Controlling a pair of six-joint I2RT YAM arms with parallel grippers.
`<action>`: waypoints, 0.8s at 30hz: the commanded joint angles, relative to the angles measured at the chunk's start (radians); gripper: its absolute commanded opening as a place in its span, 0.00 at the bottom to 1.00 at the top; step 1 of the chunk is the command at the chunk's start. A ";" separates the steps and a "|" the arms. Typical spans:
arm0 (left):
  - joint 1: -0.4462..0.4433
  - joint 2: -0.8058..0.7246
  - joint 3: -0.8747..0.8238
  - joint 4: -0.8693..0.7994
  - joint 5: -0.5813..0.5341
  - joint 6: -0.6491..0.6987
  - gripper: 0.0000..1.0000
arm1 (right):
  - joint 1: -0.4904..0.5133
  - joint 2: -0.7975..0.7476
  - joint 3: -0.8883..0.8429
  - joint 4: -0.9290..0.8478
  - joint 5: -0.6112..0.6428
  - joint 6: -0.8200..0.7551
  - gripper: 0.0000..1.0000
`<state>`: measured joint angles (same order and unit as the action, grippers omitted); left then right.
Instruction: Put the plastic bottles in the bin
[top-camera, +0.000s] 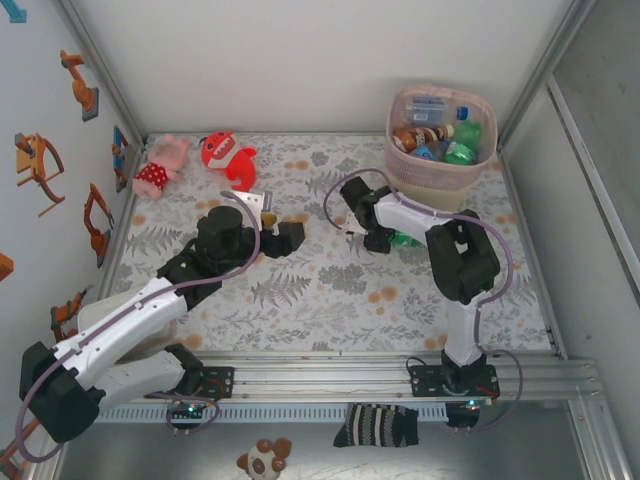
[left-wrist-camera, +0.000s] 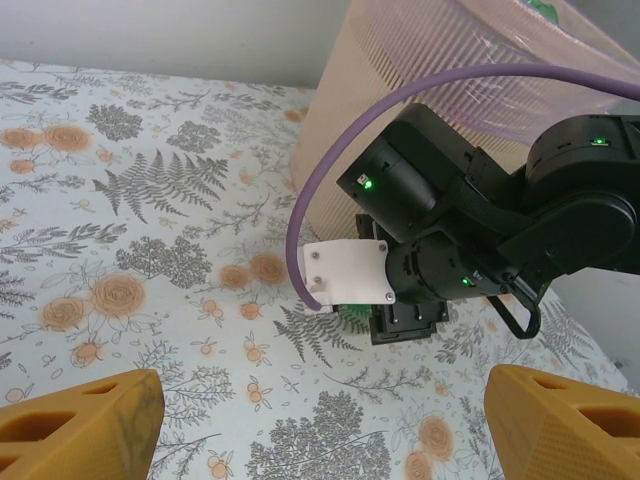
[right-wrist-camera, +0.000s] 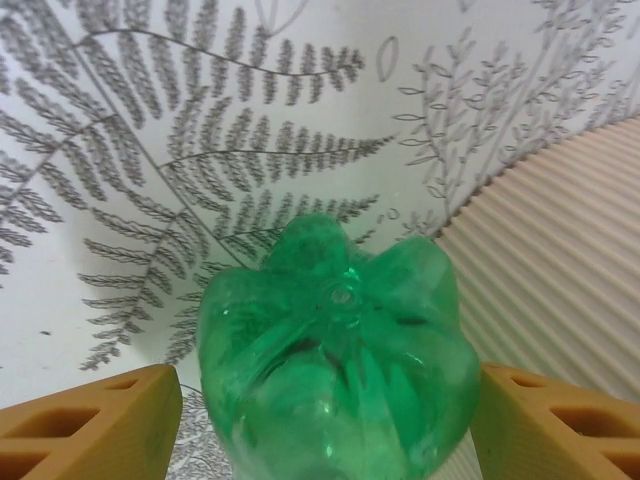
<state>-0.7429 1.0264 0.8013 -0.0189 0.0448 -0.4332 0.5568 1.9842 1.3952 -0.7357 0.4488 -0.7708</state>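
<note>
A green plastic bottle (right-wrist-camera: 340, 350) lies on the fern-print table at the foot of the bin (right-wrist-camera: 560, 250), its ridged base towards the right wrist camera. My right gripper (right-wrist-camera: 325, 420) straddles it, open, with a gap showing at the left finger (right-wrist-camera: 90, 420). From above, that gripper (top-camera: 385, 240) and the bottle (top-camera: 404, 239) sit just in front of the bin (top-camera: 440, 175), which holds several bottles (top-camera: 445, 135). My left gripper (left-wrist-camera: 320, 430) hovers open over bare table with nothing between its fingers. It faces the right arm's wrist and a sliver of the green bottle (left-wrist-camera: 355, 318).
A pink plush toy (top-camera: 160, 165) and a red plush toy (top-camera: 228, 158) lie at the back left of the table. The left gripper (top-camera: 288, 234) is near the table's middle. A striped sock (top-camera: 375, 425) and another toy (top-camera: 265, 460) lie below the front rail.
</note>
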 joint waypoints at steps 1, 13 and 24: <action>0.010 0.002 0.001 0.013 0.001 -0.015 0.83 | -0.005 -0.010 -0.024 -0.021 -0.048 0.038 0.74; 0.010 -0.001 -0.005 0.020 0.000 -0.022 0.83 | -0.029 -0.019 -0.064 -0.071 -0.114 0.052 0.74; 0.016 -0.025 -0.023 0.020 -0.014 -0.022 0.83 | -0.032 -0.041 -0.061 -0.113 -0.178 0.057 0.64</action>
<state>-0.7357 1.0260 0.7918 -0.0154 0.0433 -0.4400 0.5293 1.9793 1.3472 -0.7887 0.3088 -0.7292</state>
